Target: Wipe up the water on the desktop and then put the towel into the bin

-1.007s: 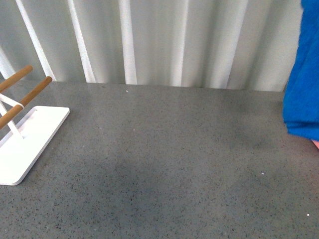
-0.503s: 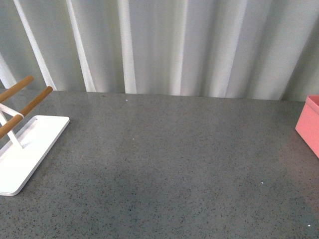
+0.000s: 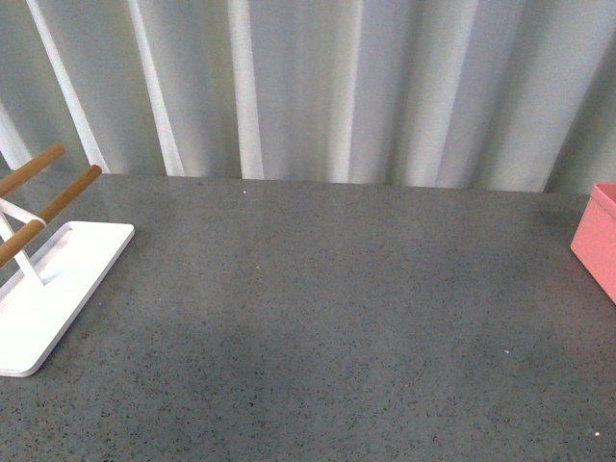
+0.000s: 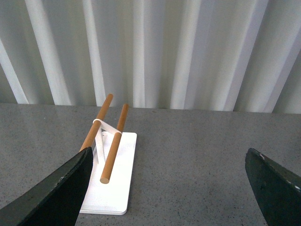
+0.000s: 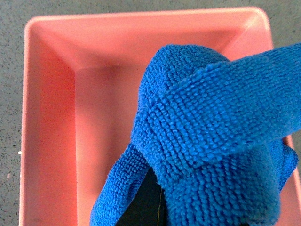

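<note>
The dark grey speckled desktop (image 3: 327,318) fills the front view. The salmon-pink bin (image 3: 599,241) shows only as a corner at the right edge there. In the right wrist view the bin (image 5: 51,117) lies directly below, its inside open to view. The bright blue towel (image 5: 211,136) hangs bunched over the bin's inside, held by my right gripper (image 5: 150,207), which is shut on it and mostly hidden by the cloth. My left gripper (image 4: 171,188) is open and empty above the desktop (image 4: 188,165), with both dark fingers (image 4: 56,188) apart. Neither gripper shows in the front view.
A white rack (image 3: 48,289) with wooden bars (image 3: 67,192) stands at the desktop's left side; it also shows in the left wrist view (image 4: 110,179). A white pleated curtain (image 3: 308,87) closes off the back edge.
Two seconds ago the blue towel hung at the front view's right edge. It has since moved out of that view to the right, uncovering the pink bin's corner.
</note>
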